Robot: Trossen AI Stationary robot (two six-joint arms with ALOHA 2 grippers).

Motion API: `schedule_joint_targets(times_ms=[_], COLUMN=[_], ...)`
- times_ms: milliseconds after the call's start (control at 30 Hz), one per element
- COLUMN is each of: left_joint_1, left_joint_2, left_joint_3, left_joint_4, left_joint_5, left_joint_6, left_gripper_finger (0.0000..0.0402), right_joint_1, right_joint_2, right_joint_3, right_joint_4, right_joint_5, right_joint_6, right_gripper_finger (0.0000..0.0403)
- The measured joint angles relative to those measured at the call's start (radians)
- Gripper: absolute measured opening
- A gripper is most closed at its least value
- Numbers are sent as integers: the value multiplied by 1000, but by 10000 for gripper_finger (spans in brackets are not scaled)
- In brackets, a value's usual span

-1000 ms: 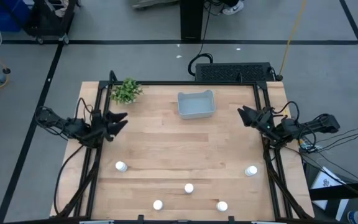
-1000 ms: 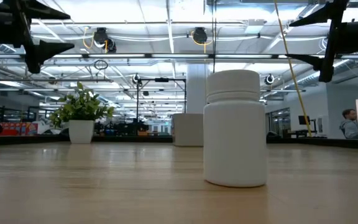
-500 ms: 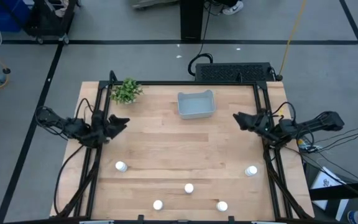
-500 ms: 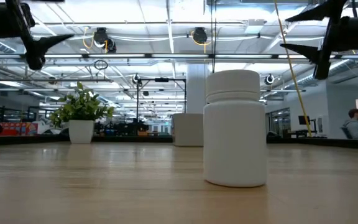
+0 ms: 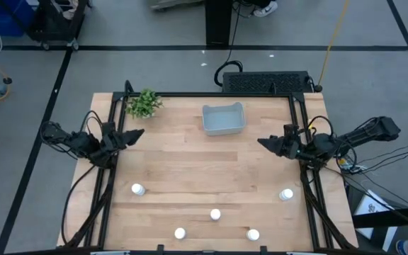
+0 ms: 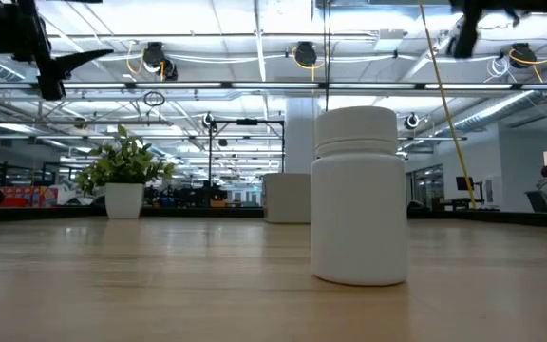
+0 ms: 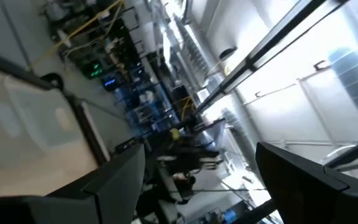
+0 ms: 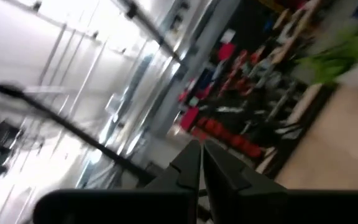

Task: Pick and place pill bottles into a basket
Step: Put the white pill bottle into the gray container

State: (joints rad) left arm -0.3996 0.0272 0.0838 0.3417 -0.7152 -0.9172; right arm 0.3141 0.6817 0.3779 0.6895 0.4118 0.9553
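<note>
Overhead, my arms flank five pill bottles (image 5: 214, 214) near the front edge, basket (image 5: 223, 118) by the back.
Left gripper (image 5: 132, 134) spread; right gripper (image 5: 266, 143) apparently pinched together. Bottles probably light, rigid, slick: grasp mid-body.

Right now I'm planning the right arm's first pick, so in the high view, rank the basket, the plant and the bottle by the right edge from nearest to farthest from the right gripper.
From the right gripper, over the table's right side:
1. The basket, at the far middle; nearer than the bottle.
2. The pill bottle by the right edge, toward the near side.
3. The plant, at the far left corner.
</note>
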Motion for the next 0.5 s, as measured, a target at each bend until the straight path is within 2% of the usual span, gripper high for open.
schedule_joint_targets(times_ms=[100,300,400,500], left_joint_1=[0,0,0,0], left_joint_2=[14,52,73,84], left_joint_3=[0,0,0,0], left_joint_4=[-7,-6,1,-1], left_joint_5=[7,33,33,39], left_joint_6=[-36,-63,-70,-83], left_gripper_finger=[310,310,310,310], right_joint_1=[44,93,92,83], right_joint_2=[131,413,539,648], right_joint_3=[160,525,669,763], right_joint_4=[-75,-397,-635,-840], right_joint_5=[-25,-129,-185,-255], right_joint_6=[-75,-154,-149,-110], right_gripper_finger=[2,7,31,77])
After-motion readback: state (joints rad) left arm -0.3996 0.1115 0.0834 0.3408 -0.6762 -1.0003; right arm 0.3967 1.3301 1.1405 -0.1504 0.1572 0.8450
